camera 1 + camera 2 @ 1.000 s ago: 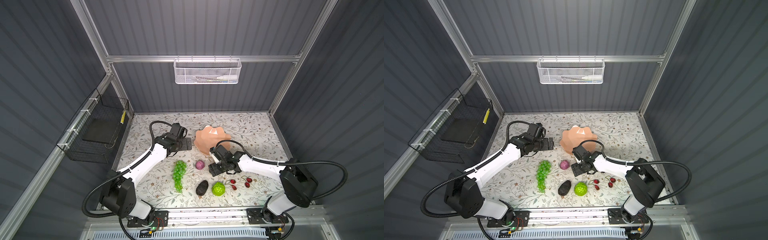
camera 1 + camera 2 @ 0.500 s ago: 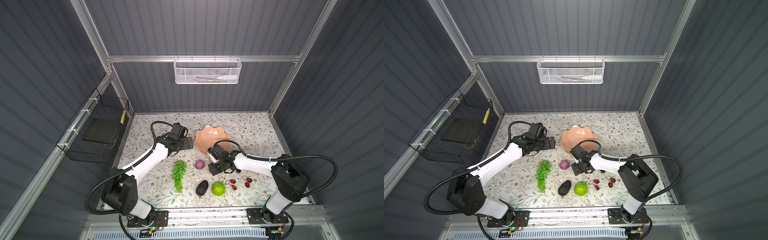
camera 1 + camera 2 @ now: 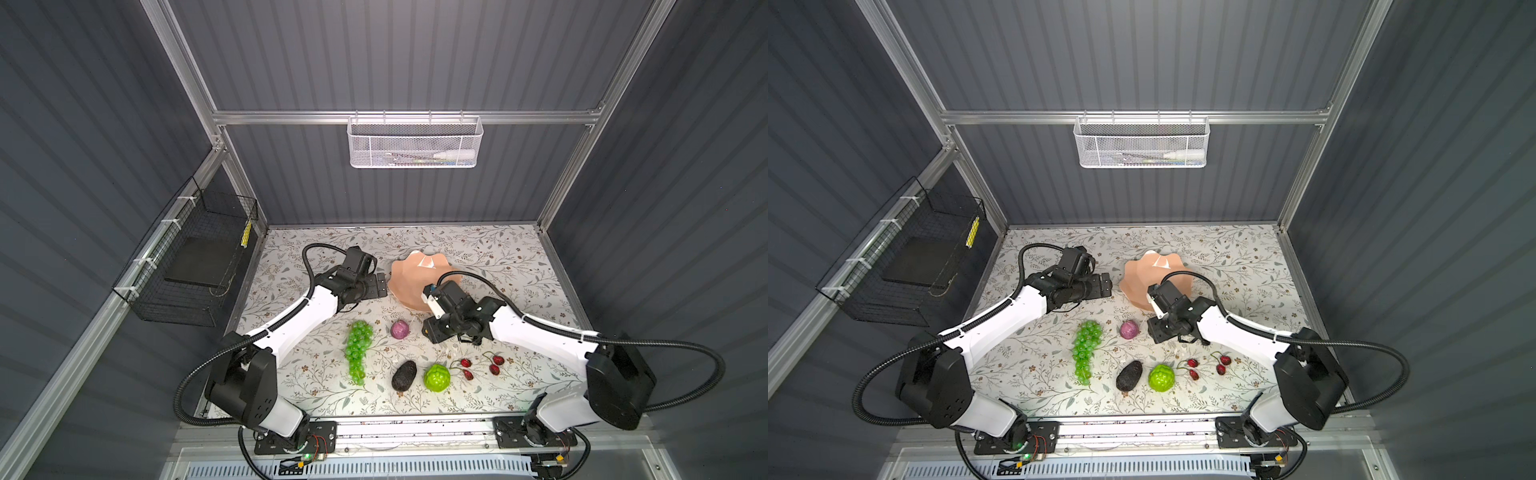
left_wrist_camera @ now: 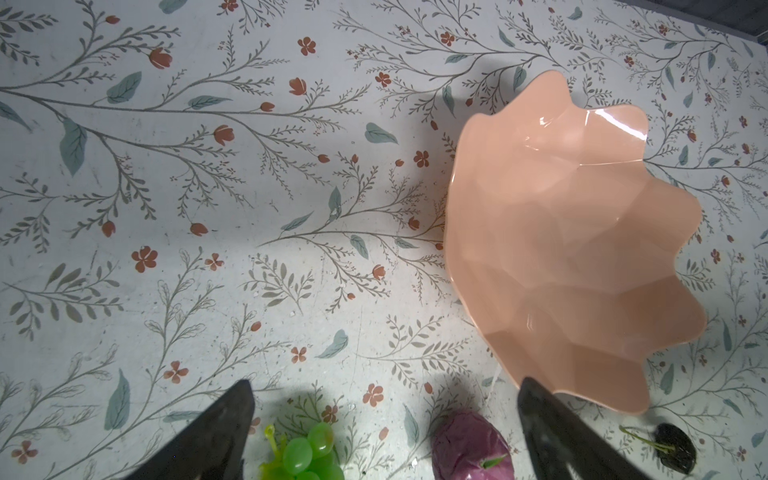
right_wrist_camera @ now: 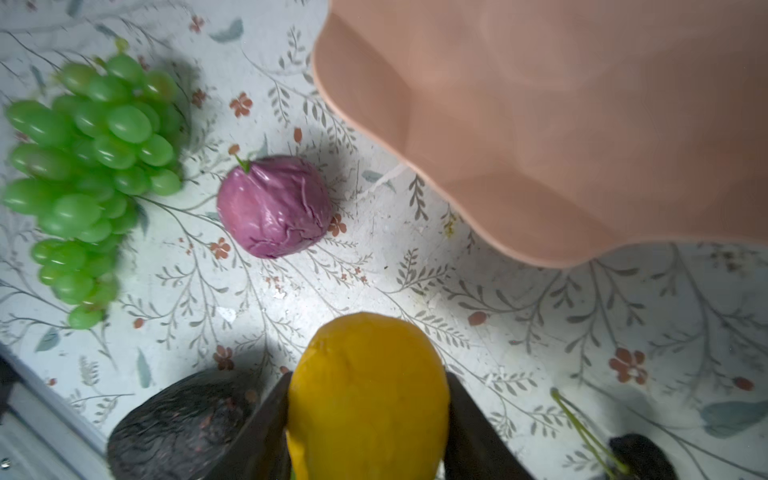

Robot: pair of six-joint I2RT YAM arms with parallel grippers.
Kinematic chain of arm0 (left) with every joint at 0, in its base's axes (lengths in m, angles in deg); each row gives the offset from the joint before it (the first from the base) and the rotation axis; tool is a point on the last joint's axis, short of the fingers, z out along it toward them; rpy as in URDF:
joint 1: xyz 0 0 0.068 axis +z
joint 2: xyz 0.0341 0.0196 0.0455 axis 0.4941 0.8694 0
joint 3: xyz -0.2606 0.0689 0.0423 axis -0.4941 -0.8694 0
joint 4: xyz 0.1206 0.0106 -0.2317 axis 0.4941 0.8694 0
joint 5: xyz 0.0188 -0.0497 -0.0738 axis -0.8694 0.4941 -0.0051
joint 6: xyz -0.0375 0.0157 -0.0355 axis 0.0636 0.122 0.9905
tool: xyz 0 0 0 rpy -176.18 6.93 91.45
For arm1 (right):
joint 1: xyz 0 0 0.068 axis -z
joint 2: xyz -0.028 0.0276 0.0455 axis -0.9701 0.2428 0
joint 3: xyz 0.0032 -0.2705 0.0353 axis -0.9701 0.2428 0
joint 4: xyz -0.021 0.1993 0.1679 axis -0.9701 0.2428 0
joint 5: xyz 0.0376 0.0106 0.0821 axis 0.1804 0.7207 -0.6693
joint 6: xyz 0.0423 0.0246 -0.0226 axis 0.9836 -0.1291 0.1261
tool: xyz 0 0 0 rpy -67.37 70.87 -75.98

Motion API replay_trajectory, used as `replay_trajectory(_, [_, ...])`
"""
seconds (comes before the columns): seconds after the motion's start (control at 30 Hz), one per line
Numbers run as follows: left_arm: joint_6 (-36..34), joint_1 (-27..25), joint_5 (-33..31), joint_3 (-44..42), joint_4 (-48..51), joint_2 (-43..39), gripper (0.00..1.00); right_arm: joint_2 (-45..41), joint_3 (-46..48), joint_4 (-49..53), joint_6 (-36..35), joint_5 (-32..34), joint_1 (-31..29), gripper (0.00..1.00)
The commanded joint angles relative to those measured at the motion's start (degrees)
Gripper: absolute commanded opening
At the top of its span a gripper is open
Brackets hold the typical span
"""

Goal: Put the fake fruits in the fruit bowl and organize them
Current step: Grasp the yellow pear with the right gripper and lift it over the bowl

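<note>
Fingers (image 5: pixel 254 436) gripping yellow fruit (image 5: pixel 368 399), smooth, rounded, orange-tinged skin

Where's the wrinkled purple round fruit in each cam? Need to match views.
Top view: wrinkled purple round plastic fruit on the table, right of green grape bunch, below peach-pink scalloped bowl.
Top view: fruit in the same spot.
Left wrist: fruit partly cut off at the frame edge, beside the grapes.
Right wrist: fruit whole, between grapes and bowl.
Shared landmark: the bowl, in all four.
</note>
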Motion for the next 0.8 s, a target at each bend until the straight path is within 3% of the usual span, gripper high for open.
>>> replay_trajectory(0.0, [1.57, -0.19, -1.04, -2.01, -0.1, -0.86, 0.99, -1.43, -5.94, 4.69, -2.16, -2.34, 4.1, 0.49])
replay_trajectory(0.13, [1.1, -0.18, -1.22, -2.14, 1.21, -1.66, 0.98, 2.58, -12.52, 2.89, -4.31, -1.78, 8.86, 0.47])
replay_trajectory(0.43, [2.98, -0.28, 1.68, -4.41, 1.9, -2.97, 0.96, 25.14, -31.67, 2.13, -6.79, 1.13, 11.72, 0.49])
replay_trajectory(0.77, [1.85, -0.3, 0.19, -3.86, 3.6, -4.75, 0.96, 36.56, -37.8, 2.26, -8.8, 3.99, 13.23, 0.5])
